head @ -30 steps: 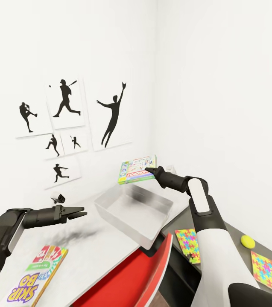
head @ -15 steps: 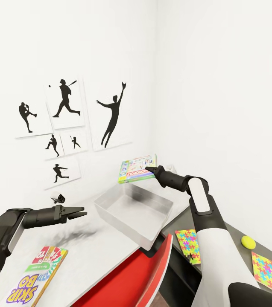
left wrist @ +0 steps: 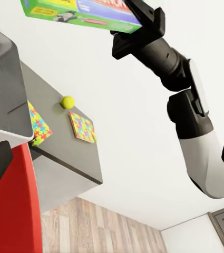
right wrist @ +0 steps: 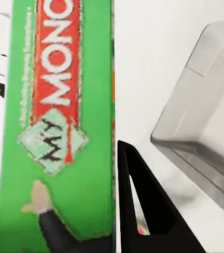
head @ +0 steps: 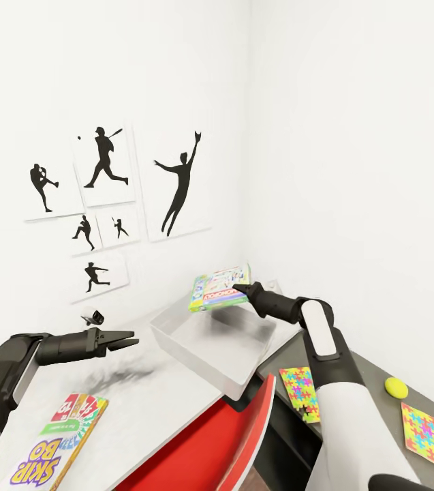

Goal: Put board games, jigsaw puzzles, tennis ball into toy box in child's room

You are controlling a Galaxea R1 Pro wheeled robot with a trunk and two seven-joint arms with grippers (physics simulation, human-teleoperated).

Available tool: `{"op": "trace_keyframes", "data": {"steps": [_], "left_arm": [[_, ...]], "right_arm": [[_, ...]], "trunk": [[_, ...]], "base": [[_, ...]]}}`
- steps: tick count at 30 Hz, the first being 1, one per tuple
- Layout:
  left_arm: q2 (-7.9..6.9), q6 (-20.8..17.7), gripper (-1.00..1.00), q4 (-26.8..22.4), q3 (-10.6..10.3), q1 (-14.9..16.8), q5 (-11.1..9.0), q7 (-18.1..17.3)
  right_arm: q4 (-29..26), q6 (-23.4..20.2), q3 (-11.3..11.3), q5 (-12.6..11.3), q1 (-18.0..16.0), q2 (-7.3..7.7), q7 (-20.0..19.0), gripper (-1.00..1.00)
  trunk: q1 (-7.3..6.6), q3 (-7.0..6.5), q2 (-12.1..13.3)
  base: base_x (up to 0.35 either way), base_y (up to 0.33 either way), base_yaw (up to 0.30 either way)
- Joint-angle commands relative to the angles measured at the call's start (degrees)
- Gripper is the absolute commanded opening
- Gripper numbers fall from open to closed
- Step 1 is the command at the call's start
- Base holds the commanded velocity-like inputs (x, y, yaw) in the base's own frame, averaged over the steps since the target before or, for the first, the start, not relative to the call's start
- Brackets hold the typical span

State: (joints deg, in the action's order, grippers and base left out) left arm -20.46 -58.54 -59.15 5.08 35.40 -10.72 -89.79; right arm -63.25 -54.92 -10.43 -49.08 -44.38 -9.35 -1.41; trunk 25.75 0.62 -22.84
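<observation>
At centre frame, the right claw [head: 238,289] grips one short end of a flat green board game box with a red title band [head: 219,278], holding it nearly level in the air above the far part of the wide, shallow, light grey toy box [head: 211,339]. The box's long axis runs away from the claw toward the picture-hung white wall [head: 107,204], so the bin lies directly below and a lowering looks the likely release. At lower left, the left claw [head: 129,340] hovers empty, jaws wide open, above a pale surface where a second, yellow-and-red card game box [head: 56,443] lies. At lower right, two multicolour jigsaw sheets [head: 300,390] and a small yellow-green tennis ball [head: 395,387] rest on the dark grey counter [head: 373,402].
</observation>
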Motion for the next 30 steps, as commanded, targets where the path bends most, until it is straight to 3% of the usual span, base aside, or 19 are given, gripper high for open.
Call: {"op": "trace_keyframes", "data": {"steps": [1,5,9,19,30], "left_arm": [[-0.02,-0.61,1.00,0.00,-0.04,0.02,0.02,-0.21],[-0.02,-0.61,1.00,0.00,0.01,0.02,0.01,-0.21],[-0.02,-0.61,1.00,0.00,-0.01,0.02,0.01,-0.21],[-0.02,-0.61,1.00,0.00,-0.03,0.02,0.00,-0.21],[-0.02,-0.61,1.00,0.00,0.00,0.02,0.00,-0.21]], "right_arm": [[-0.02,-0.88,-0.26,-0.46,0.35,-0.05,-0.13,-1.00],[-0.03,-2.34,-1.63,-4.15,2.64,0.47,-0.04,-1.00],[-0.01,-2.67,-3.63,-6.02,4.87,0.83,0.00,-1.00],[0.05,-2.46,-4.81,-6.11,6.41,0.89,0.52,-1.00],[0.19,-1.56,-4.98,-6.19,6.67,0.77,7.28,-1.00]], "trunk": [[0.03,0.06,-0.08],[0.03,0.06,-0.08],[0.03,0.06,-0.08],[0.03,0.06,-0.08],[0.03,0.06,-0.08]], "base": [[0.000,0.000,0.000],[0.000,0.000,0.000],[0.000,0.000,0.000],[0.000,0.000,0.000],[0.000,0.000,0.000]]}}
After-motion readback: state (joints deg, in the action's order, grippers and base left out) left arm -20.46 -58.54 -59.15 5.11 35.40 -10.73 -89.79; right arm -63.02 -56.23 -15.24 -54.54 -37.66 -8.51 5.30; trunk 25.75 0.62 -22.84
